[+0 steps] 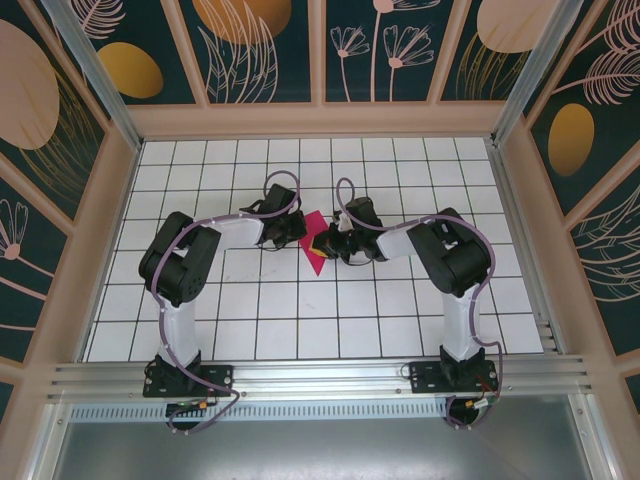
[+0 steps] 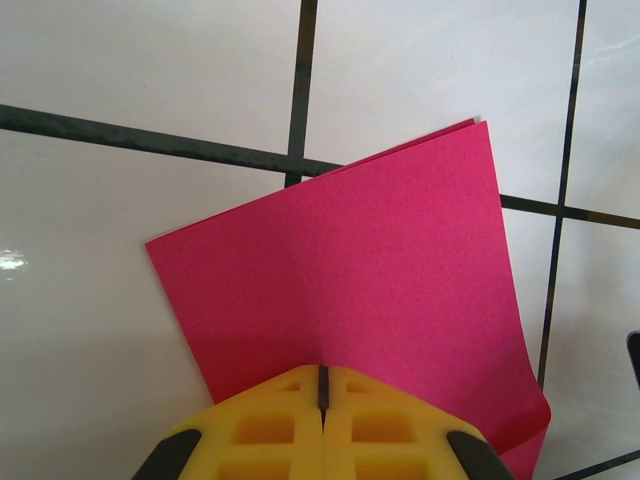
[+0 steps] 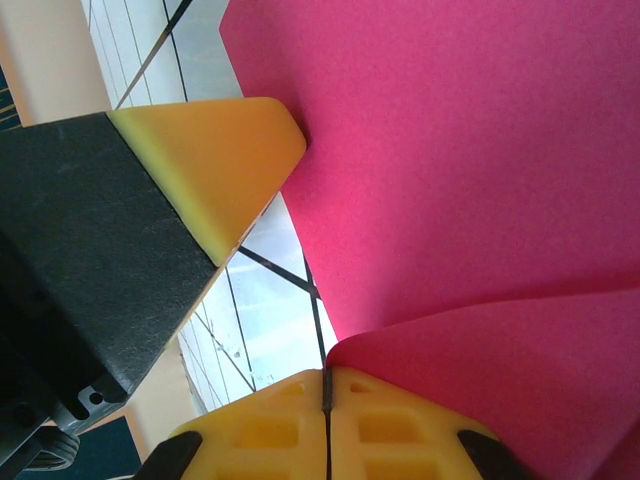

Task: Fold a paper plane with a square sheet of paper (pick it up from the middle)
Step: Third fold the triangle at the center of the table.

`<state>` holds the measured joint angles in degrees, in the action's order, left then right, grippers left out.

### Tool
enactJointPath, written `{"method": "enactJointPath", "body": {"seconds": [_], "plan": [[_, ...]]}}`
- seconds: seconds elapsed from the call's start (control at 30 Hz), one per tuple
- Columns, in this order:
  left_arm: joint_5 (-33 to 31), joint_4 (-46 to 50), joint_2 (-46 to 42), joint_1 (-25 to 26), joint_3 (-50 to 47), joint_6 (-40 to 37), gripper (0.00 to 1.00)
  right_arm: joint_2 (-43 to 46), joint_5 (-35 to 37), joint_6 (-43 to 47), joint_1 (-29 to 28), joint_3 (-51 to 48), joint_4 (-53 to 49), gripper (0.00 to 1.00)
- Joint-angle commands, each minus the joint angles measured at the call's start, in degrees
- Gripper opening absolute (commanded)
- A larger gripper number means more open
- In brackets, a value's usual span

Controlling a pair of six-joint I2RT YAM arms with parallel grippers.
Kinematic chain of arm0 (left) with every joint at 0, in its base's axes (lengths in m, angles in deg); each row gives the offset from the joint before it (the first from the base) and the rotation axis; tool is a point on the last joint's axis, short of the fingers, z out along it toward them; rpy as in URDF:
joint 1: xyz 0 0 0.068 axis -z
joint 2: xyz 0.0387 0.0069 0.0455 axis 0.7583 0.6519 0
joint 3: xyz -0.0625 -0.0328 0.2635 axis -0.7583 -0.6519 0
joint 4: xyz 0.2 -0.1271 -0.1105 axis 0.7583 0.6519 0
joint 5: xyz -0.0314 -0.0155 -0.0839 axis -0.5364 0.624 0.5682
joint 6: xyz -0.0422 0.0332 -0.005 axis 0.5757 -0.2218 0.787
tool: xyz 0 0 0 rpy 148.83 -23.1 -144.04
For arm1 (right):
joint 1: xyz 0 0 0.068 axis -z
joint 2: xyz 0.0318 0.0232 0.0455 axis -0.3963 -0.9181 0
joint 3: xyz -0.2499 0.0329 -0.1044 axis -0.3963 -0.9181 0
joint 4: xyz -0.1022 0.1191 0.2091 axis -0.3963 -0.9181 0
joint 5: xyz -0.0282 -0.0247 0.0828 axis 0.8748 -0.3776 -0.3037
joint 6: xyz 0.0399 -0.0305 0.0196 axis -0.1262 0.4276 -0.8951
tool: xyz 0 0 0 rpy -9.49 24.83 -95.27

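The square sheet of paper point(image 1: 315, 242) is magenta-pink, folded over and held just above the gridded table between the two arms. In the left wrist view the sheet point(image 2: 360, 270) spreads flat ahead of the fingers, two layers showing at its far corner. My left gripper point(image 2: 322, 388) is shut on its near edge. In the right wrist view the sheet point(image 3: 470, 170) curves up and a lower flap bends into my right gripper point(image 3: 326, 388), which is shut on it. The left gripper's yellow finger point(image 3: 215, 165) meets the sheet's far edge there. From above, the left gripper point(image 1: 298, 232) and right gripper point(image 1: 331, 246) face each other across the paper.
The white table point(image 1: 300, 310) with black grid lines is walled by wooden-framed panels point(image 1: 320, 118) on three sides. An aluminium rail point(image 1: 320, 378) holding both arm bases runs along the near edge.
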<state>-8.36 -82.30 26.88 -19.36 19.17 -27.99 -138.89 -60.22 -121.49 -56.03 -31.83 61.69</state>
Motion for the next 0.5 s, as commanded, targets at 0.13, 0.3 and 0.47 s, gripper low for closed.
{"method": "enactJointPath", "body": {"seconds": [0.13,0.3,0.47], "plan": [[1.4,1.89,1.96,-0.08,0.46,-0.66,0.06,-2.15,0.37,1.36,-0.36,0.98,-0.25,0.08],[1.57,1.8,1.93,-0.05,0.45,-0.67,0.06,-2.45,0.77,1.85,-0.37,1.31,-1.14,0.08],[1.33,2.13,1.29,-0.07,0.69,-0.66,0.07,-2.78,1.29,2.35,-0.48,1.79,-2.56,0.09]]}}
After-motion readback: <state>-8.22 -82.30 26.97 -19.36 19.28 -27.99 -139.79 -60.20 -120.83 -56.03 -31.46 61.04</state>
